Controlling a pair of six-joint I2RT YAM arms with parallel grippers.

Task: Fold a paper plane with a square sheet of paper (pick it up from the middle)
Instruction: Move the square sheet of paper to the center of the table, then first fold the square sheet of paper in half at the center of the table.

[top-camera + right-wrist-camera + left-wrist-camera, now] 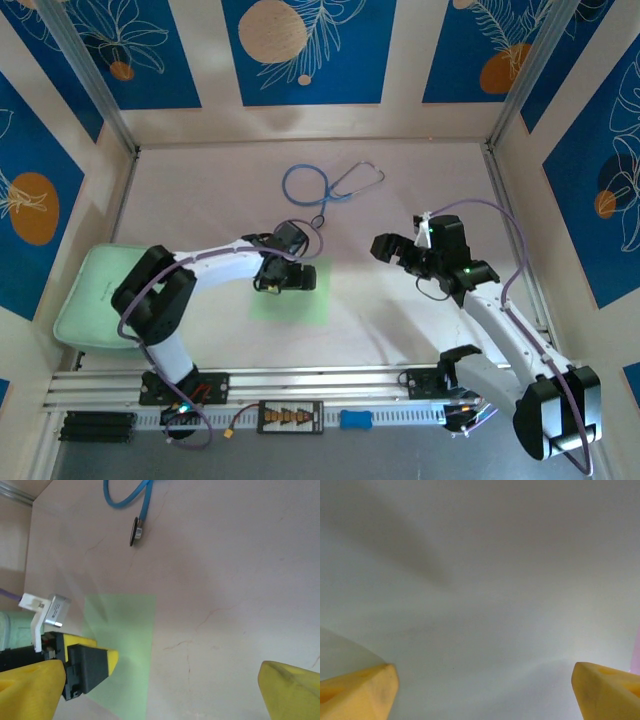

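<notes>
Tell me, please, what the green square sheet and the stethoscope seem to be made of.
The square sheet: apparently thin paper, matte pale green; it lies flat with straight edges. The stethoscope: blue tubing, probably smooth rubber or plastic, since it curls in a loop; the arms look like grey metal.

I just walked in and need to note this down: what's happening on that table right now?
The left gripper is low over the square sheet of paper, jaws open, with nothing gripped yet. The sheet lies flat on the table, with no fold visible. The right gripper hangs open off to the right, holding nothing. A blue stethoscope lies at the back and a mint-green pad at the left edge, with neither gripper at them.
</notes>
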